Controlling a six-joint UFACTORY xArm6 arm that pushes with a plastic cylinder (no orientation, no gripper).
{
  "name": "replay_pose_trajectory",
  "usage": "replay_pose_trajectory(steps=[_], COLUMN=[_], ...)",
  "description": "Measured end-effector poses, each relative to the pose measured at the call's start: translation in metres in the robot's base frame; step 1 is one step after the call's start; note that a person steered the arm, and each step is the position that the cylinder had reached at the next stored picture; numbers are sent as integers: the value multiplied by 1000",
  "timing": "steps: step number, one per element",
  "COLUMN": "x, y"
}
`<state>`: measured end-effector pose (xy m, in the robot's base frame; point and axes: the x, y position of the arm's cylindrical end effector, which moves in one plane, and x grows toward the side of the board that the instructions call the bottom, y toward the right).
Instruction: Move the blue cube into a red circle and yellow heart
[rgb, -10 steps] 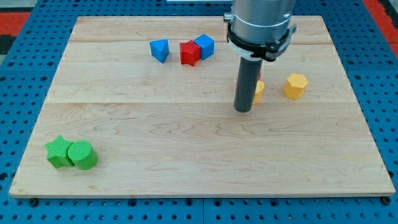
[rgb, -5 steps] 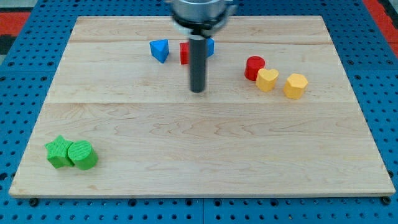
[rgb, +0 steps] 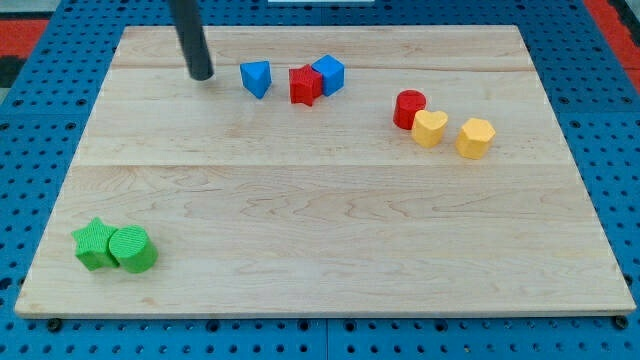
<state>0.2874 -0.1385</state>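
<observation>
The tool is a plain dark rod with no jaws, so it holds nothing. My tip (rgb: 201, 75) rests on the wooden worktop (rgb: 320, 230) near the view's top left, just left of the blue triangular block (rgb: 257, 79) and apart from it.

The blue cube (rgb: 329, 73) sits at the view's top centre, touching the red block (rgb: 305, 85) on its left; that block is a star.

The red circle (rgb: 408, 108) lies to the view's right, touching the yellow heart (rgb: 430, 128). A second yellow block (rgb: 475, 137) stands just beside the heart.

A green star (rgb: 94, 244) and a green cylinder (rgb: 132, 249) touch at the view's bottom left.
</observation>
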Motion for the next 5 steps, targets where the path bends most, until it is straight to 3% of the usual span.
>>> replay_pose_trajectory(steps=[3, 4, 5], x=[9, 12, -5], y=[140, 153, 122])
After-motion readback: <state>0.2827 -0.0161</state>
